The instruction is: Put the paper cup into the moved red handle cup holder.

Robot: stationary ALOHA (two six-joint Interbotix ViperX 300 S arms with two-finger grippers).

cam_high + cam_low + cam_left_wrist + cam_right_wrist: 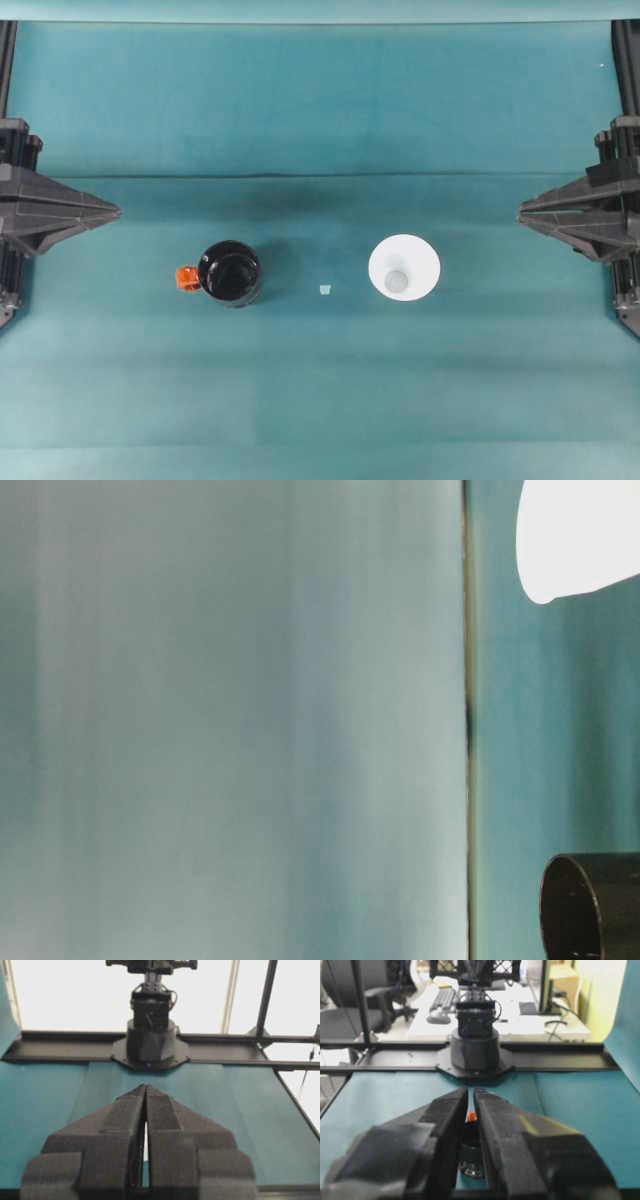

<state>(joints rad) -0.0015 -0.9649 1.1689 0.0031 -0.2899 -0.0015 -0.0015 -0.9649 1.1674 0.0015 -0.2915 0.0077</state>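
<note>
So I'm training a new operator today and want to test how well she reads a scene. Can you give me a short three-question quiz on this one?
1. True or false: the paper cup already sits inside the black cup holder.
2. In the overhead view, the holder's red handle points: A) toward the cup, B) away from the cup, C) straight up.
3. What lies on the teal cloth between holder and cup?

Key
1. False; they stand apart.
2. B.
3. A small pale scrap.
</note>
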